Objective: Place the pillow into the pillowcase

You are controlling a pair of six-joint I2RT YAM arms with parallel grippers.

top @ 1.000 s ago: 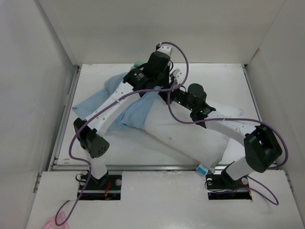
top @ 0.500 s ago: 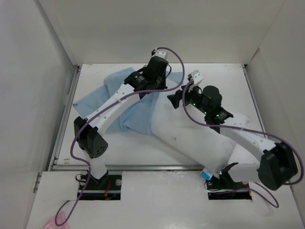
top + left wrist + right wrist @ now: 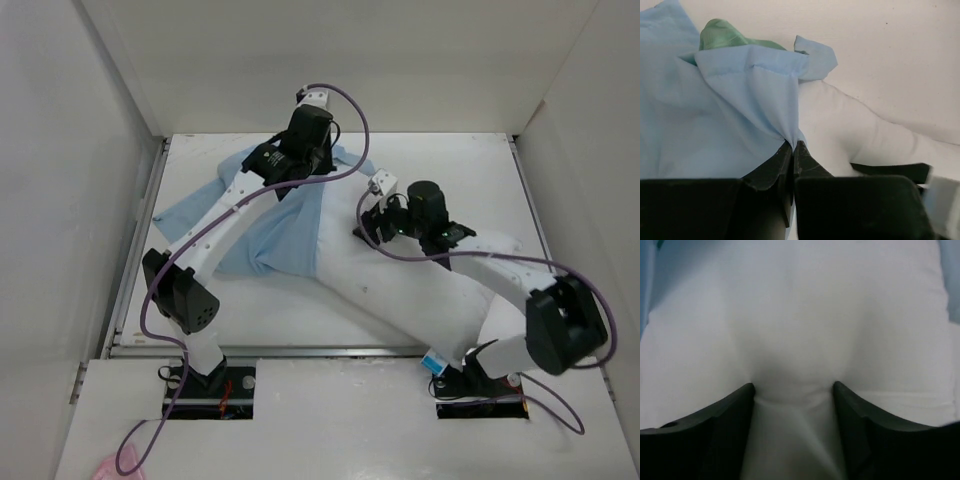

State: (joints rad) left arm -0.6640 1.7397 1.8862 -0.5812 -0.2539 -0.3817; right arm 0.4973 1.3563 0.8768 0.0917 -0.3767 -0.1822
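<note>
Fingers of left gripper clamp pillowcase edge; right gripper spread wide, apparently pressed into pillow.

The top view looks down from above and behind the arm bases onto the whole flat white table. It takes in the plump white rectangular fabric pillow and the thin light blue fabric pillowcase. The left wrist camera sits close behind the left gripper and faces along its fingers over blue cloth toward the pillow. The right wrist camera looks past the right gripper from very near, and white fabric fills its view. All three views share the pillow.
</note>
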